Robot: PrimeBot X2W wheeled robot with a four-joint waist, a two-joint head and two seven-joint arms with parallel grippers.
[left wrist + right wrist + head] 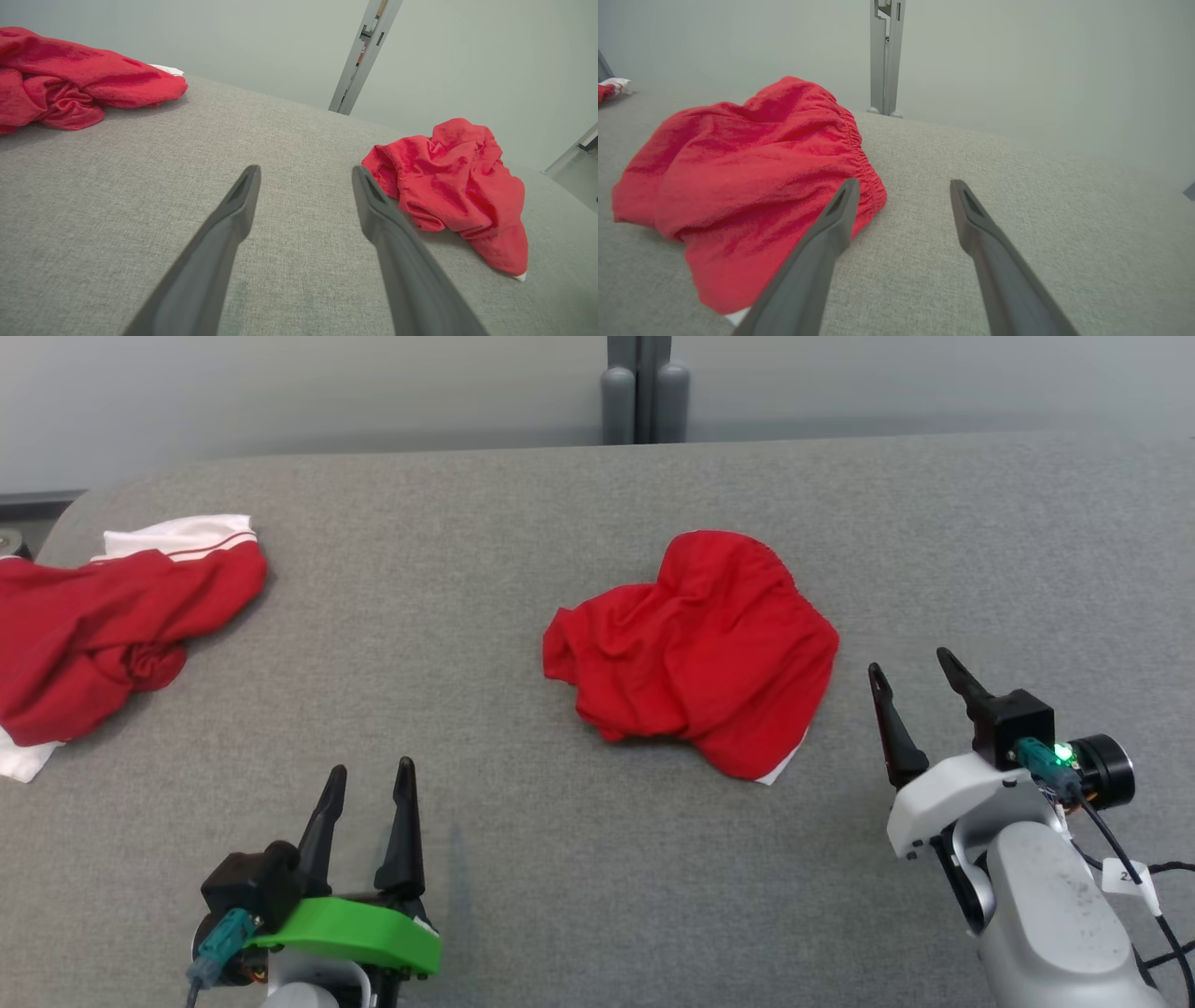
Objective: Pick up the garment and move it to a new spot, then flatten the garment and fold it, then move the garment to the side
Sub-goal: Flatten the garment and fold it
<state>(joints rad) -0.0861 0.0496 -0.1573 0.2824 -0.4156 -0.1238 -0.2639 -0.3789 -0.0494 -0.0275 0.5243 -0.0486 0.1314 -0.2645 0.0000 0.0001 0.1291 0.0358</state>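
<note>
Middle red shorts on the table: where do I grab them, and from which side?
Take the gathered waistband edge of the red shorts, coming in from their right with the open right hand. That edge is bunched, lies nearest that hand, and probably gives a thick fold to pinch, unlike the flatter, looser cloth on the far side.

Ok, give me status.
Open, empty: left gripper, right gripper. Crumpled garment by right gripper, untouched. Far left, second garment, not in the way.
</note>
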